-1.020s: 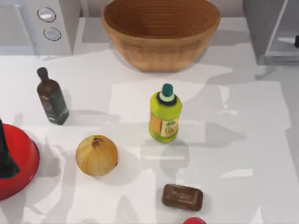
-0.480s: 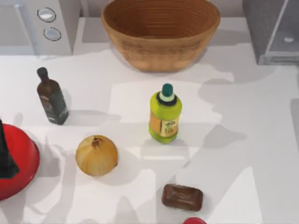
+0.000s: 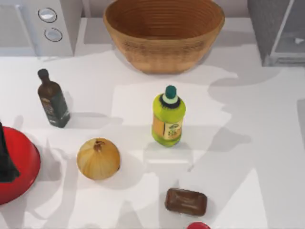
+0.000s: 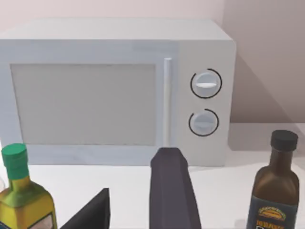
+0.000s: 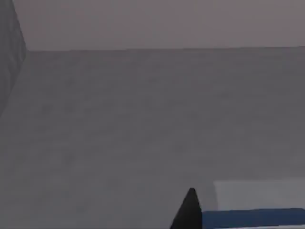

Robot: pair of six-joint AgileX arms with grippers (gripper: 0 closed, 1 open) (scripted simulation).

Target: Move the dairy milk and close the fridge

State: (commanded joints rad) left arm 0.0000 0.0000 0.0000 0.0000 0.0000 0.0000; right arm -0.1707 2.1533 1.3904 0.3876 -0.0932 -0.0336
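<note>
The fridge (image 3: 261,26) is the grey speckled box at the table's back right corner, with its pale inside (image 3: 290,45) showing. In the right wrist view its grey wall (image 5: 143,119) is close in front. There the blue top of the dairy milk (image 5: 252,218) lies right beside a dark part of my right gripper (image 5: 190,212); the rest of the carton is hidden. My left gripper (image 4: 136,195) is open and empty, facing the white appliance with two dials (image 4: 114,90). The left arm (image 3: 5,157) stands at the table's left edge.
A wicker bowl (image 3: 164,33) stands at the back middle. A dark bottle (image 3: 53,100), a yellow-green bottle (image 3: 168,117), an onion (image 3: 98,159) and a brown block (image 3: 186,202) stand on the table (image 3: 248,143). A red bowl (image 3: 21,167) is at the left edge.
The dark gripper part at the fridge opening has left the top view's right edge. Arm shadows on the right of the table have shifted. The left arm has not moved.
</note>
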